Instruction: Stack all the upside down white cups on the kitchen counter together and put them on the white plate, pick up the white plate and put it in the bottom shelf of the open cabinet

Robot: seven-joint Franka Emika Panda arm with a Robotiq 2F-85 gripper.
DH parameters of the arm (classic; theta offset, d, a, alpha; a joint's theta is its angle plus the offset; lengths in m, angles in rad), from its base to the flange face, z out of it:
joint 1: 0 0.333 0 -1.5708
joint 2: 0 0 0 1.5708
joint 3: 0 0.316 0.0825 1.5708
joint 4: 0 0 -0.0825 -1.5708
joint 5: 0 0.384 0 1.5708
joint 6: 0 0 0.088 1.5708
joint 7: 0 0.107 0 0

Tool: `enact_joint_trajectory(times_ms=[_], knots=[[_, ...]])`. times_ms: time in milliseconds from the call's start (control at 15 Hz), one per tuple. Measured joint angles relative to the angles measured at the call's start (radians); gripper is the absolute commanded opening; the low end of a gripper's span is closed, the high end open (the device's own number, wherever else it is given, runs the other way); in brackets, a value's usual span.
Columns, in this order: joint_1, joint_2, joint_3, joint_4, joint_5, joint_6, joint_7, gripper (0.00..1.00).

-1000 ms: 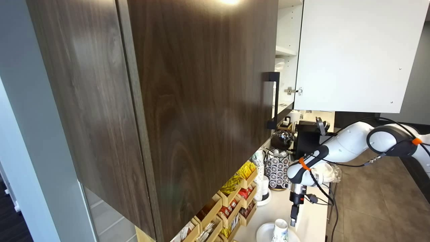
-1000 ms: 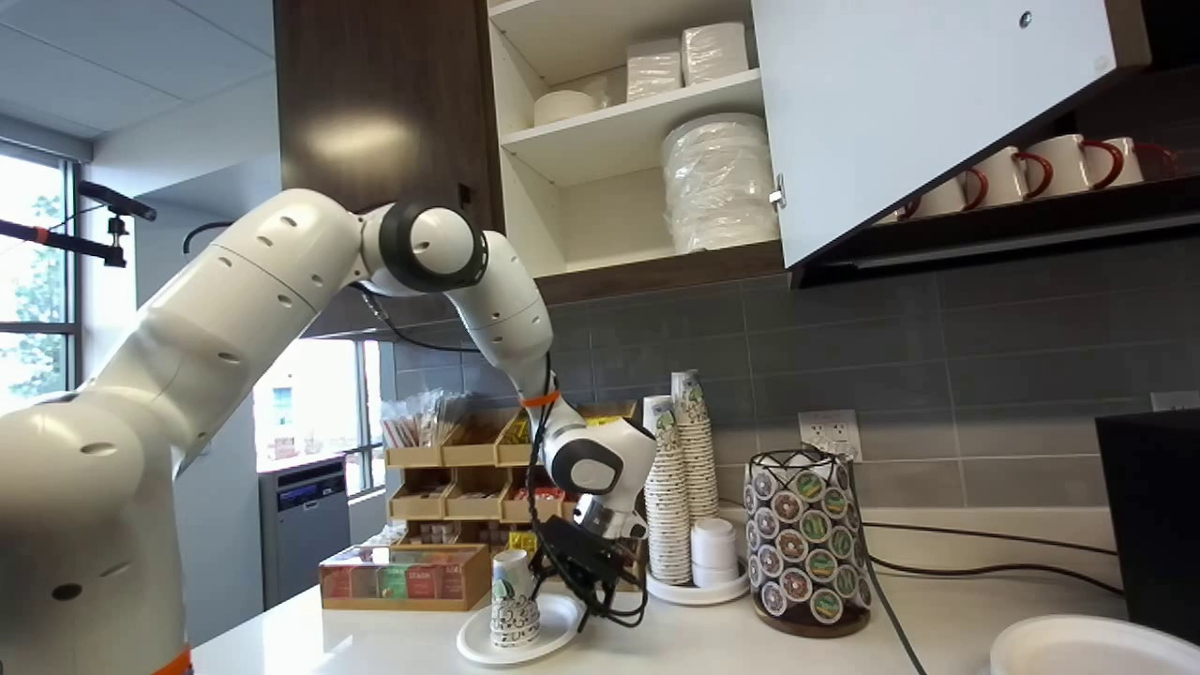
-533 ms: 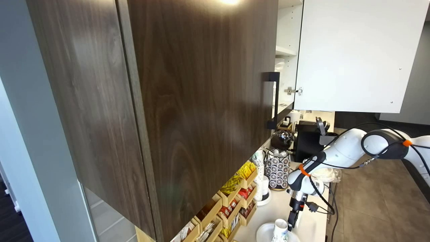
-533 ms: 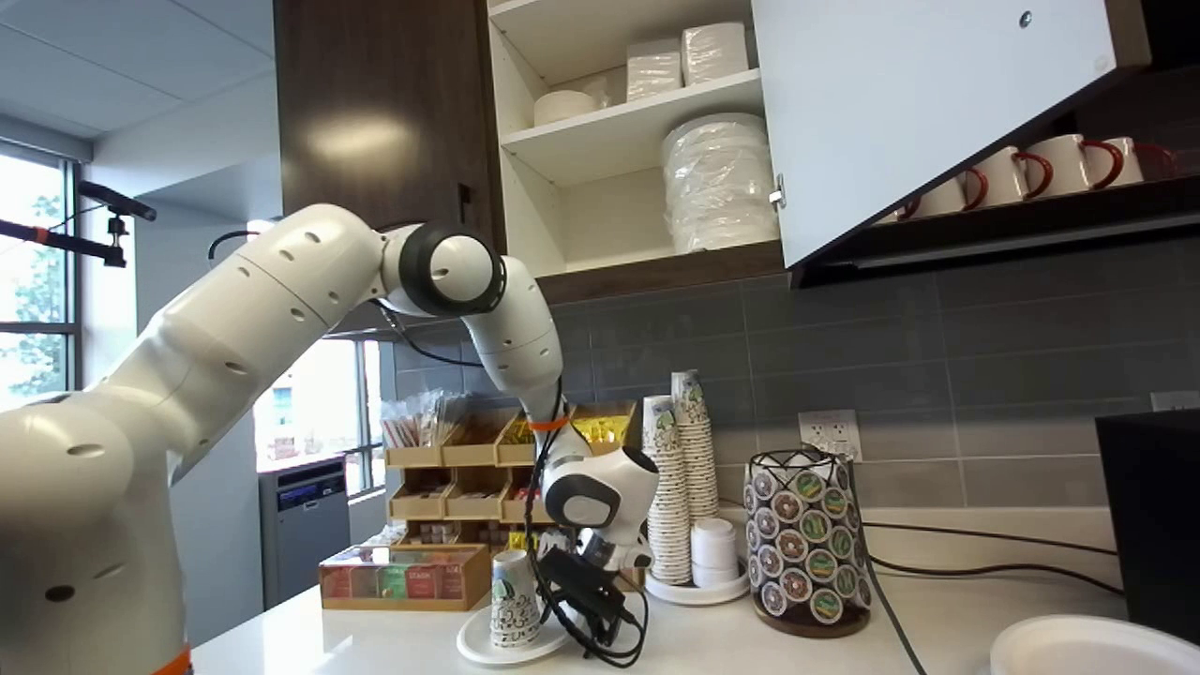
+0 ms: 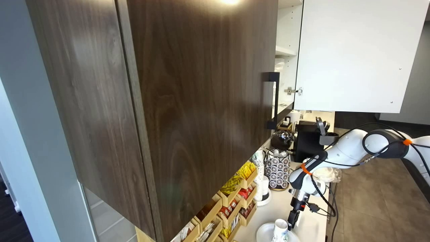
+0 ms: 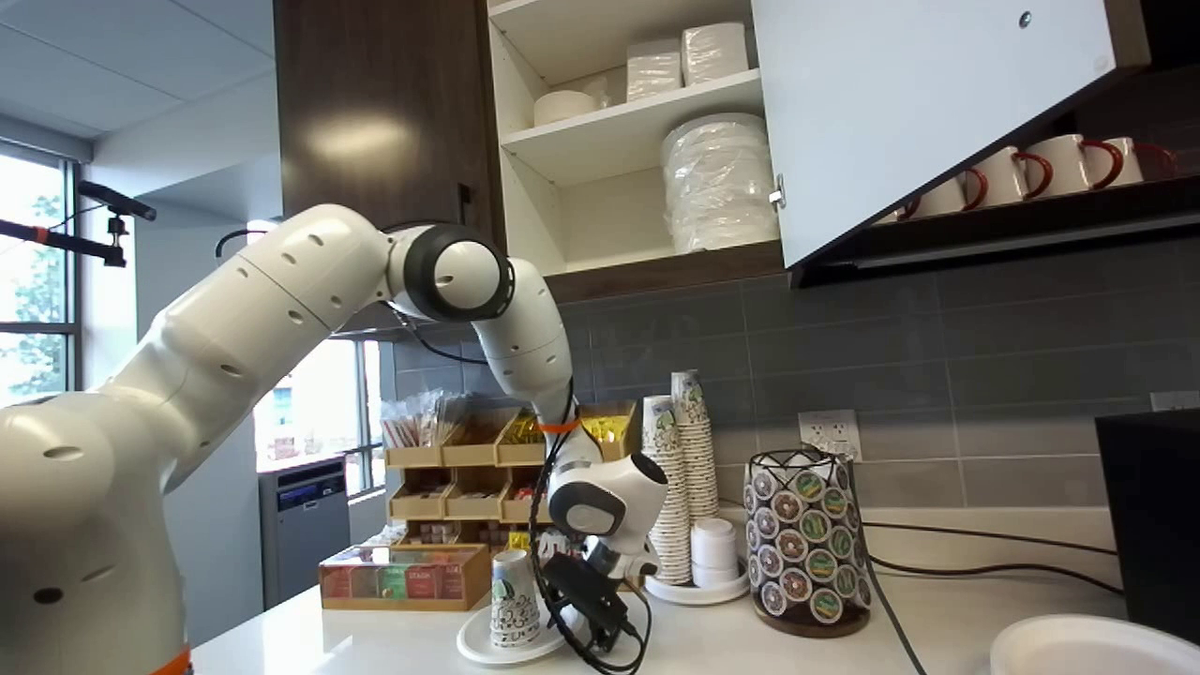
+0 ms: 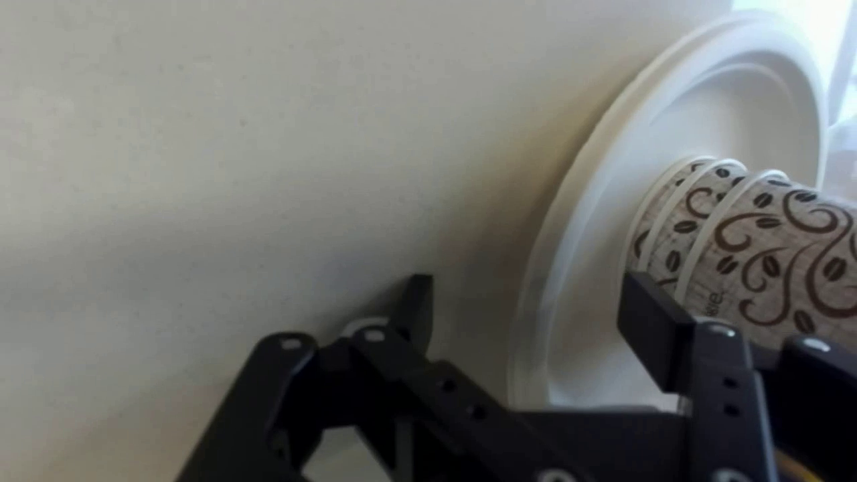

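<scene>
A white plate lies on the kitchen counter. A stack of upside-down white paper cups with a brown pattern stands upright on it. In the wrist view my gripper is open. One finger is outside the plate, low over the counter. The other is over the plate, close to the cups; I cannot tell if it touches them. The plate's rim runs between the fingers. An exterior view shows the gripper beside the cups. The open cabinet's bottom shelf is above.
Wrapped white plates fill the bottom shelf's right side. Small plain white cups and tall paper-cup towers stand behind the gripper, beside a coffee-pod holder. A tea box and snack shelves stand near the plate.
Over the second the arm has moved down, and the gripper has tilted in toward the plate. In the last half second it has shifted only slightly. The plate and cups have not moved.
</scene>
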Motion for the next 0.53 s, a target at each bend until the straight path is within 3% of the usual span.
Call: enact_joint_trajectory(times_ms=[267, 400, 533], knots=[[-0.006, 0.008, 0.023, 0.000, 0.010, 0.000, -0.005, 0.96], [-0.006, 0.012, 0.027, 0.002, 0.010, 0.000, -0.008, 0.83], [-0.006, 0.017, 0.030, 0.004, 0.010, 0.000, -0.011, 0.64]])
